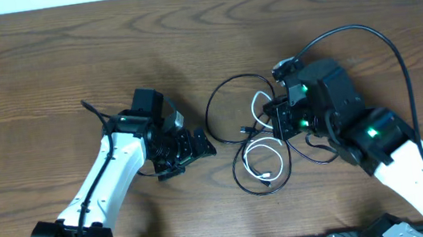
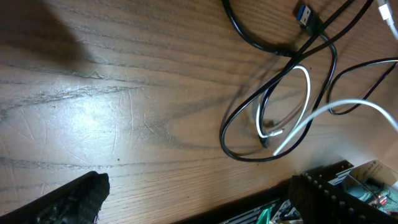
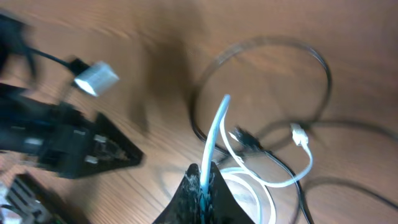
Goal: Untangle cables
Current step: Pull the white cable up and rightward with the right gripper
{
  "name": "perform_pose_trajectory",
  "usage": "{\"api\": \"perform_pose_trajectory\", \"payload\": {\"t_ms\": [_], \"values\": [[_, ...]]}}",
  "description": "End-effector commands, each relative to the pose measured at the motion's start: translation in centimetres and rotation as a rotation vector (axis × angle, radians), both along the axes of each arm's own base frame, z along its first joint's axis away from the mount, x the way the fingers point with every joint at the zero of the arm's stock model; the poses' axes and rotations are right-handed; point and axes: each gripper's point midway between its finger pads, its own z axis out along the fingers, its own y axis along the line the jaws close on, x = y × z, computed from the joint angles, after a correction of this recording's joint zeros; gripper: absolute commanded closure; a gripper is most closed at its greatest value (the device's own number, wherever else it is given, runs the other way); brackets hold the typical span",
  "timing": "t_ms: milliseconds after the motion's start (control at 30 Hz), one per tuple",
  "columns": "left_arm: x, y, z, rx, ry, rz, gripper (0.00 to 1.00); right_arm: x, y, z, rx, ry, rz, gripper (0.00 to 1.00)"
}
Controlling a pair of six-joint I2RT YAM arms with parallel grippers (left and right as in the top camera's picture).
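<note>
**White cord pinched on the right; the tangle lies ahead of the open left jaws**

- Closest to the lens in the right wrist view: your right gripper (image 3: 205, 182) is clenched on the white cable (image 3: 214, 127). The cord rises straight out from between the fingertips.
- The held stretch runs directly away from the fingertips. Past it, a second white run curves off to one side and ends in a small white plug (image 3: 298, 134). Dark cord crosses that run near the plug.
- The black cables (image 1: 226, 104) loop around and under the right gripper. One wide ring lies ahead of its tip and another trails back beside it.
- Your left gripper (image 1: 199, 147) has its jaws spread wide and holds nothing. It hangs over the bare table (image 1: 43, 66).
- From the left wrist view, the heap lies ahead of those jaws and toward the right-hand finger. The nearest black loop is near but not touching. Only wood grain lies straight ahead on the other finger's side.
- Judgement: the right arm is on the pile and the left arm is nearer the outer black ring.
- Judgement: draw the white cord back along its own line, away from the heap. A sideways pull would likely drag the black loops with it.
- Judgement: if the black ring needs pinning, your left gripper must go forward and toward its right finger.
</note>
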Motion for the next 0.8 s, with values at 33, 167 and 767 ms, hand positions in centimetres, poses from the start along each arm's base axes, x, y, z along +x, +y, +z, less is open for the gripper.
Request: {"api": "perform_pose_trajectory", "payload": {"t_ms": [33, 167, 767], "values": [[0.7, -0.2, 1.1, -0.017, -0.040, -0.006, 0.02, -0.2, -0.7, 5.0, 0.046, -0.182, -0.033, 0.99], [0.7, -0.2, 1.1, -0.017, -0.040, -0.006, 0.02, -0.1, -2.4, 9.6, 0.027, -0.410, -0.053, 0.99], [0.7, -0.2, 1.1, -0.017, -0.039, -0.005, 0.02, 0.6, -15.8, 26.9, -0.200, -1.141, -0.677, 0.99]]}}
